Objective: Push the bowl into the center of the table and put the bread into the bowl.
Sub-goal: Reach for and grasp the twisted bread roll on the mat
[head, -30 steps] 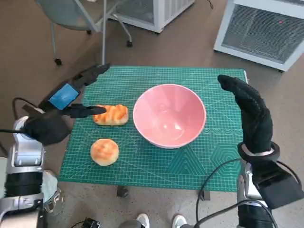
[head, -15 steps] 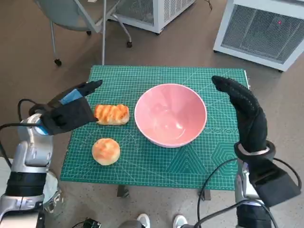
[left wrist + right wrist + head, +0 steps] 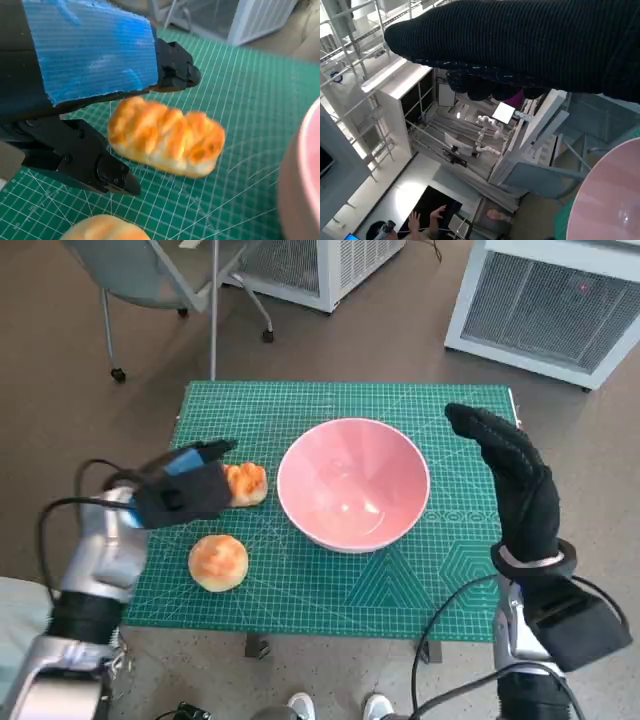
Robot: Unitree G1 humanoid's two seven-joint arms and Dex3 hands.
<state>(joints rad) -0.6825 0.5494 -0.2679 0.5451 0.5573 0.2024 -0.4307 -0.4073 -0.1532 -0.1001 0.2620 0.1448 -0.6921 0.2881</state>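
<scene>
Left hand (image 3: 185,495) open around long bread (image 3: 245,483), ungripped; right hand (image 3: 510,475) open, empty. Green mat (image 3: 330,405); bowl (image 3: 353,483) beside; chair (image 3: 150,270) beyond.

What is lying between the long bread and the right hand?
The pink bowl lies between the long bread and the right hand, seen in the head view.

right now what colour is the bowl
Pink, inside and out; the bowl shows best in the head view.

long bread (image 3: 247,483) half hidden by left robot hand (image 3: 185,495)
</scene>
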